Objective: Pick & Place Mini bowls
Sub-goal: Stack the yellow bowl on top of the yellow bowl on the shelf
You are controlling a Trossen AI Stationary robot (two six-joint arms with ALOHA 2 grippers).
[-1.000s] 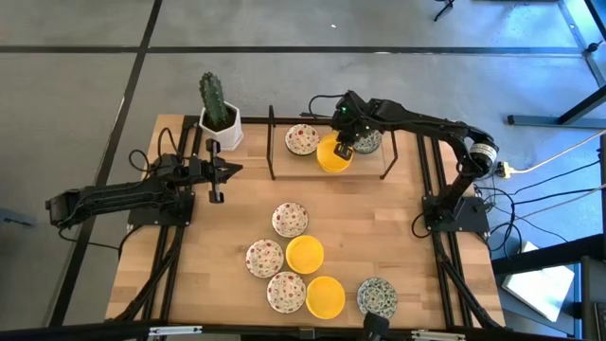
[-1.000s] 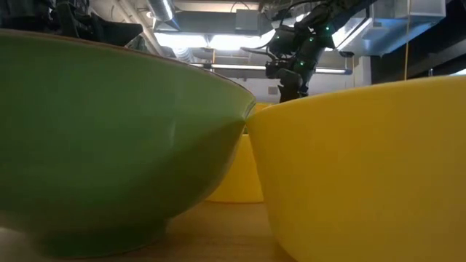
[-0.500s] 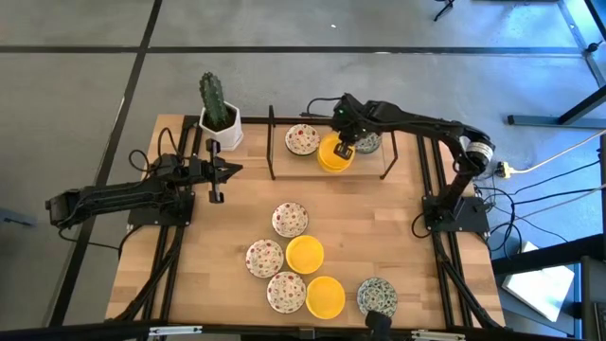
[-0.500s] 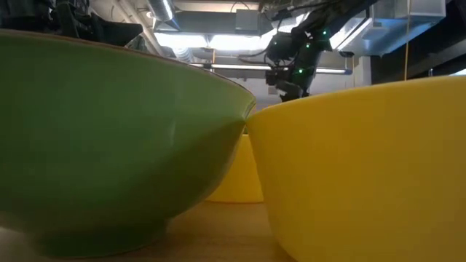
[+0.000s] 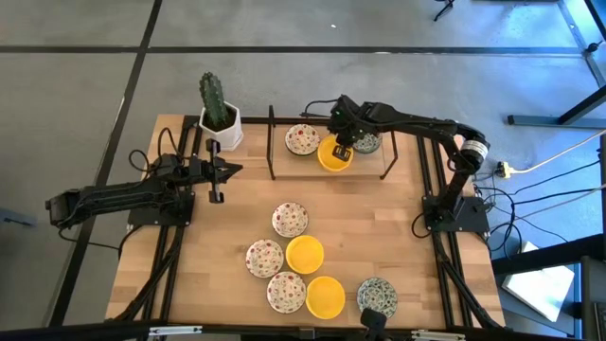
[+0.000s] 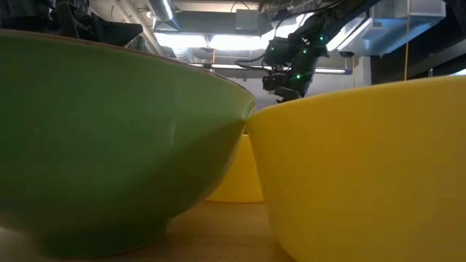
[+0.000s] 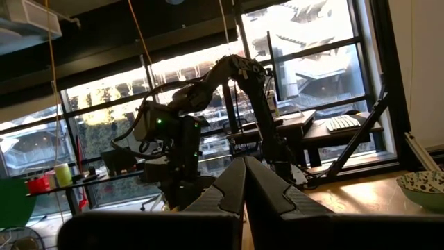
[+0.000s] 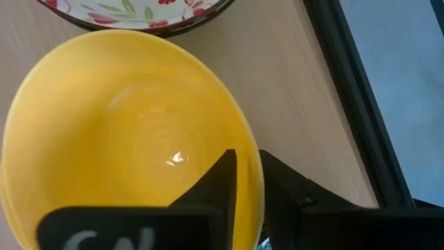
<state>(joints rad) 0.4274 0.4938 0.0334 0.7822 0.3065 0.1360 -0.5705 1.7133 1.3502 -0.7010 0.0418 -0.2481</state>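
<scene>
The right arm is reaching across the table's far edge, its right gripper (image 5: 342, 149) pointing down over the rim of a plain yellow mini bowl (image 5: 331, 154). In the right wrist view its fingers (image 8: 215, 177) are straddling that rim with a narrow gap, one inside, one outside; whether they are still pinching it is hard to make out. A white red-flowered mini bowl (image 8: 139, 14), cut off, is lying just beyond. The left arm is waiting stretched flat, left gripper (image 5: 216, 170) closed and empty

Grey floor (image 5: 76, 85), big windows (image 7: 312, 76), ceiling lights (image 6: 182, 40).
</scene>
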